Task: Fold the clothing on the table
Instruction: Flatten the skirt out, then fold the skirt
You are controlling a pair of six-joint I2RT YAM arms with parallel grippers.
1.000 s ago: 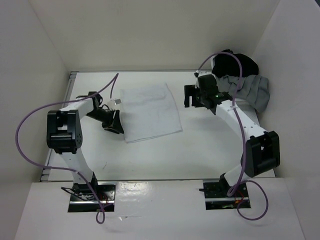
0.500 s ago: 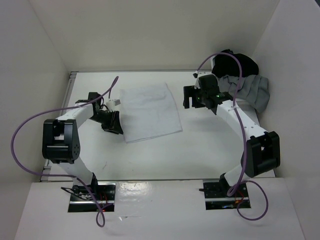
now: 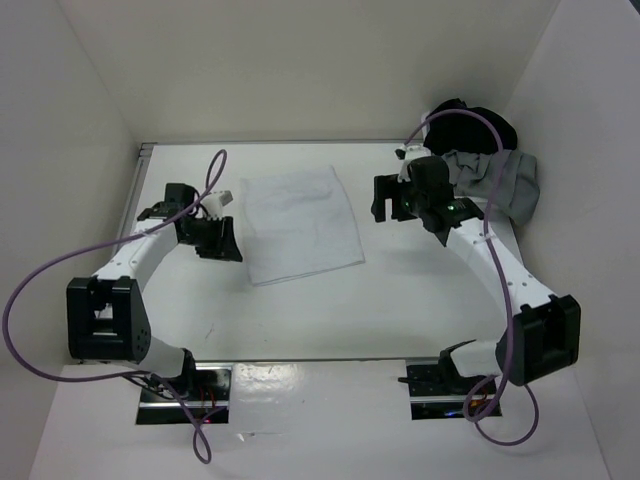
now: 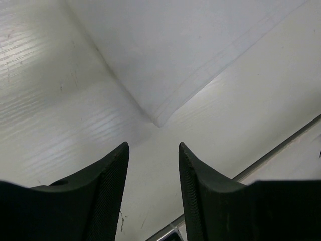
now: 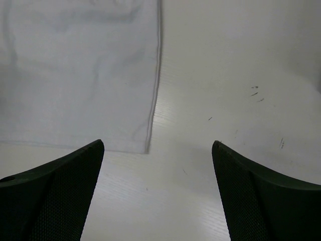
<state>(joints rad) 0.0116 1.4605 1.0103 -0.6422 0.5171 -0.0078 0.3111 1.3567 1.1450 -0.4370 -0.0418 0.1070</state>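
The clothing [image 3: 300, 225] is a thin, soft white rectangle with a stitched hem. It lies flat on the smooth white worktop [image 3: 400, 310].

The left pincer [image 4: 153, 150] is just beside the clothing's left corner nearest the arm bases. Its ribbed black jaws stand partly apart with nothing between them.

The right pincer [image 5: 156, 145] is near the clothing's right edge. Its textured jaws are spread wide and grip nothing.

A crumpled grey garment [image 3: 510, 185] and a black garment [image 3: 470, 120] are heaped well to the right of the clothing.
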